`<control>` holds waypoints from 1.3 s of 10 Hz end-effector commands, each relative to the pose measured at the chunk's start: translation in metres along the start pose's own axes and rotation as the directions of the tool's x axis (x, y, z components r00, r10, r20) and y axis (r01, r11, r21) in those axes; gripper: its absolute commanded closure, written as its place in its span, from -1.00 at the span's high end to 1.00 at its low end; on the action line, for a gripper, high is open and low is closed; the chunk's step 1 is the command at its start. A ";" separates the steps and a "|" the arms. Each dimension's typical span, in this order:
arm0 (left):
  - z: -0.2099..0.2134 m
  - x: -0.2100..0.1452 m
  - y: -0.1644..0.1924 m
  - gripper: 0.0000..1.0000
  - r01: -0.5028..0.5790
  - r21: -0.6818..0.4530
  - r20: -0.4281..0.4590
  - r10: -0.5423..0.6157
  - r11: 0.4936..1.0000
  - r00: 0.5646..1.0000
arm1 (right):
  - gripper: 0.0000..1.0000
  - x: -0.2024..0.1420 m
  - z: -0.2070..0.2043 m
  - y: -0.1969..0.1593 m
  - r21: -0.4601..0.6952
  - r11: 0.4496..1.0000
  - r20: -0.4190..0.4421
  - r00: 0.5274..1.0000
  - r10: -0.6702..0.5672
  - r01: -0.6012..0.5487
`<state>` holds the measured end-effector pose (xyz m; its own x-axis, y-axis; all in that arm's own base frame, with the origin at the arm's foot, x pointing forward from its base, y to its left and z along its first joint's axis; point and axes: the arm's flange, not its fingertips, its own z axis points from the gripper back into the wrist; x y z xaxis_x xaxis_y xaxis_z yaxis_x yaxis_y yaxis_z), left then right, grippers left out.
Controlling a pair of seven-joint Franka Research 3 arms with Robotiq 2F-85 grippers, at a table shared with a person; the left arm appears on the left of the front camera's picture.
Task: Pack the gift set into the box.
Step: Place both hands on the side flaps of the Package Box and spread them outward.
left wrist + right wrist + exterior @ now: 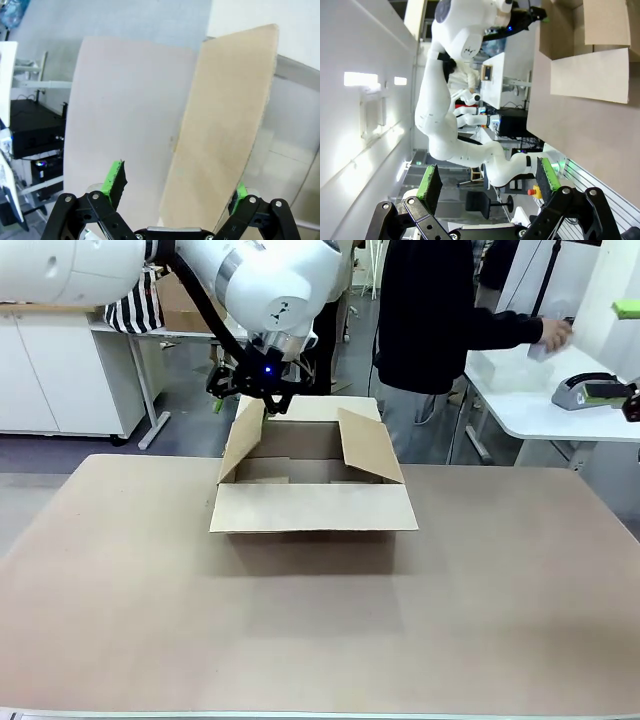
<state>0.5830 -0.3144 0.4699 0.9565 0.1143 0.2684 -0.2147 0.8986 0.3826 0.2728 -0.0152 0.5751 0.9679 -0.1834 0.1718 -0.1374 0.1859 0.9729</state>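
Observation:
The box [315, 506], a wide brown carton, stands on the far middle of the table with its four flaps up or folded out. My left gripper [252, 392] hovers over the top edge of the box's left flap [243, 436]. In the left wrist view that flap [225, 125] runs up between the spread fingers of the left gripper [177, 187], which is open. My right gripper [487, 182] is open with nothing between its pads, looking from afar at the box [590, 75] and the left gripper [537, 12]. The gift set is out of view.
The brown table [300, 640] stretches bare in front of the box. A person [430, 320] in dark clothes stands behind the box, turned toward a white side table [540, 410] at the right, with a hand on something there.

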 end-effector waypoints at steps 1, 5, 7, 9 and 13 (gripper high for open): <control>-0.006 -0.008 0.029 1.00 -0.041 -0.017 -0.006 0.041 0.999 0.999 | 1.00 0.003 -0.002 0.001 0.020 1.000 0.003 1.000 0.024 -0.024; -0.020 0.000 0.092 1.00 -0.099 -0.157 -0.067 0.089 0.983 0.994 | 1.00 0.003 -0.002 0.001 0.020 1.000 0.003 1.000 0.024 -0.024; -0.039 0.005 0.125 1.00 -0.127 -0.215 -0.097 0.108 0.968 0.989 | 1.00 0.003 -0.002 0.001 0.020 1.000 0.003 1.000 0.024 -0.024; -0.055 0.007 0.158 1.00 -0.070 -0.329 -0.087 0.043 0.942 0.995 | 1.00 0.003 -0.002 0.001 0.020 1.000 0.003 1.000 0.024 -0.024; -0.118 0.000 0.214 1.00 0.036 -0.655 -0.091 -0.126 0.755 0.988 | 1.00 0.003 -0.002 0.001 0.020 1.000 0.003 1.000 0.024 -0.024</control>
<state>0.5738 -0.0908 0.4565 0.9791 0.0886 0.1828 -0.0541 0.9811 -0.1857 0.2729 -0.0155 0.5752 0.9679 -0.1839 0.1715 -0.1369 0.1866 0.9729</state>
